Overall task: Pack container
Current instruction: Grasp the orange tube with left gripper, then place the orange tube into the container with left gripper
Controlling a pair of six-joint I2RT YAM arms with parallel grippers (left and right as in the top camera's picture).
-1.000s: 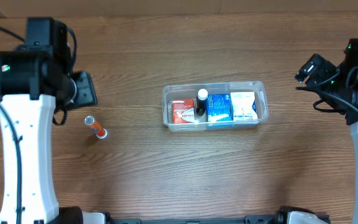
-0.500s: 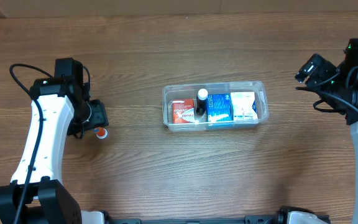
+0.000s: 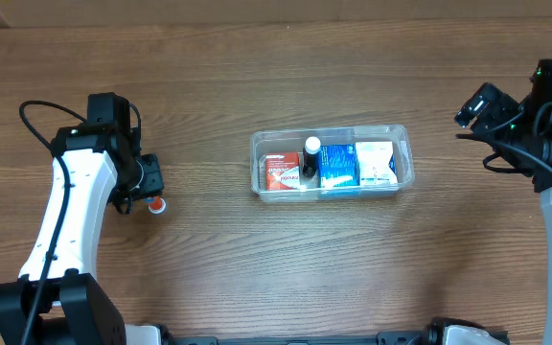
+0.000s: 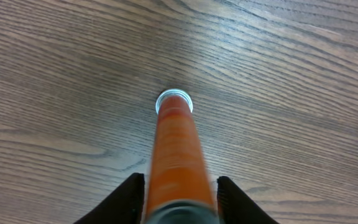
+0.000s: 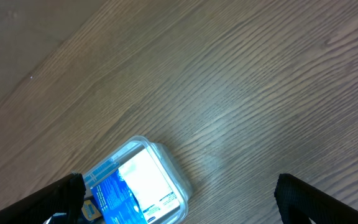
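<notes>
The orange tube (image 4: 176,155), standing on the worktop (image 3: 276,259) well left of the clear container (image 3: 329,131), is straddled along its long axis by the left hand (image 4: 180,182), grip not determinable, while the right hand (image 5: 179,186) is seen spread and empty beyond the container

Orange tube (image 4: 176,155), white-capped, on brown wood-grained table (image 3: 286,268); clear container (image 3: 333,129) holding red box (image 3: 280,172), blue box (image 3: 336,165) and white box (image 3: 376,162).
</notes>
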